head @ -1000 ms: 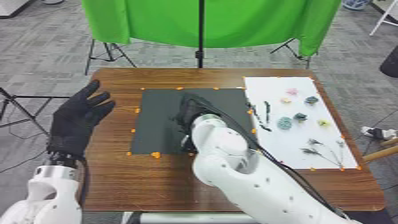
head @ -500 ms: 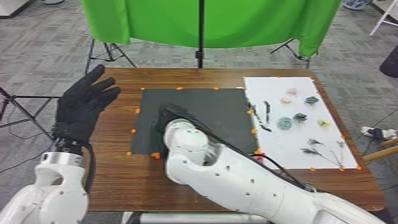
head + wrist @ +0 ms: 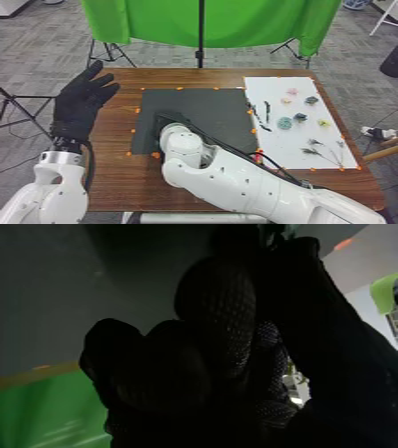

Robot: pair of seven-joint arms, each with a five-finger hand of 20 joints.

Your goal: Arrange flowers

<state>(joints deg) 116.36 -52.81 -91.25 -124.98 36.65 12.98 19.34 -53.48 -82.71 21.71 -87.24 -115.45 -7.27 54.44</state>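
Brown wooden table [image 3: 111, 192] is carrying a black sheet [image 3: 209, 107] and, beside it on the right, a white sheet [image 3: 271, 86], both edged with orange tape marks [image 3: 155, 155]. Green cloth [image 3: 213, 25] is hanging beyond the table. White right arm [image 3: 235, 182] and its black cable [image 3: 282, 172] are crossing the near part of the black sheet and blocking the view of it. Left hand [image 3: 78, 105] is hovering at the table's left edge, fingers extended, thumb apart.

Right hand [image 3: 173, 118] is sitting over the black sheet, thumb and finger pinching a pale green piece [image 3: 290, 230]; can't tell its long axis. On the white sheet, sprigs [image 3: 314, 151] are fanning out, tops pointing away from the robot, stems converging toward the near right. Two dark twigs [image 3: 266, 111] are lying lengthwise near its left edge, running away from the robot.

Loose flower heads are lying farther up: pink flower [image 3: 292, 91], peach flower [image 3: 286, 100], grey-blue flower [image 3: 312, 100], teal flower [image 3: 284, 123], smaller dark blue flower [image 3: 300, 117], yellow flower [image 3: 324, 123]. Sprigs are looking thin, grey-green; the pinched piece is mostly hidden by the glove.
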